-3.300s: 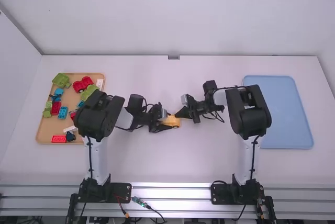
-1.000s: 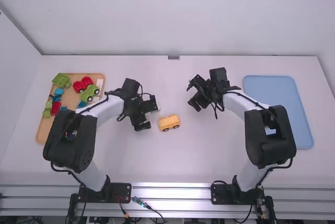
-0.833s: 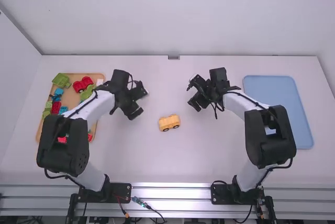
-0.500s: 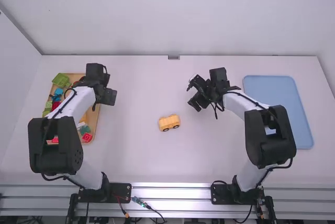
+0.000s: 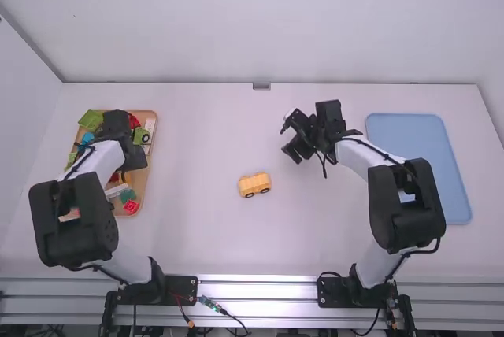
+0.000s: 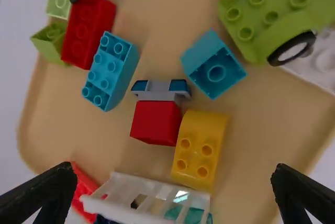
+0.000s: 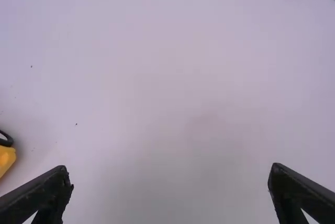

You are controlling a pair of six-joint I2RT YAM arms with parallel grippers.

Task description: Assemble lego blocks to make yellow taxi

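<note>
My left and right jaws stand spread; closing the left on the yellow block (image 6: 200, 148) might snag the red block (image 6: 156, 122) crowding it, though depth is unclear.

From my remote operating post, I can read no text, label, brand, number or sign in the high view or either wrist view.
</note>
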